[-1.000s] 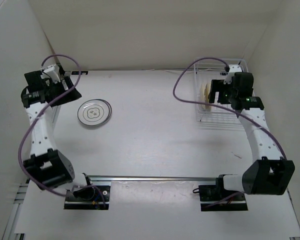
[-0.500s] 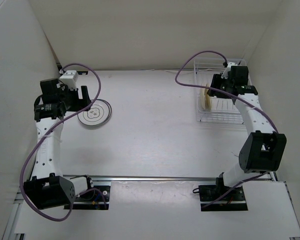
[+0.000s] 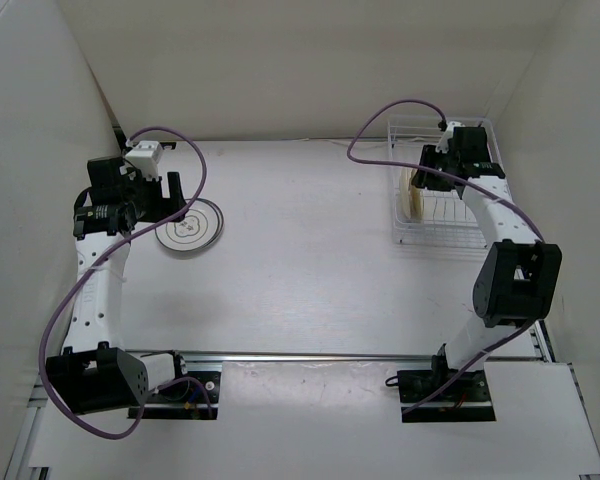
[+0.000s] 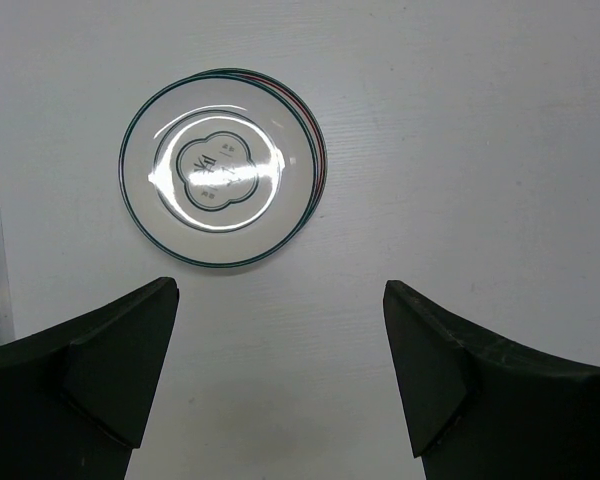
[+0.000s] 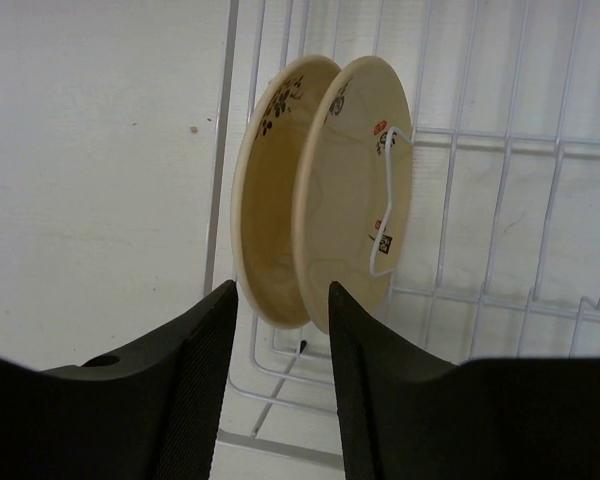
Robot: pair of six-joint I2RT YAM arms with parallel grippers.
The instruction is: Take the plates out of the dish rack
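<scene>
Though overhead blurs them, right wrist shows 2 plates (image 5: 350, 190)

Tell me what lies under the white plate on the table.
A second plate lies under the white plate: only a thin crescent of its rim, with a reddish line, shows along the right edge. Its face is covered, so its pattern cannot be told.

White table (image 3: 310, 285) enclosed by plain white walls (image 3: 300, 70) on three sides
</scene>
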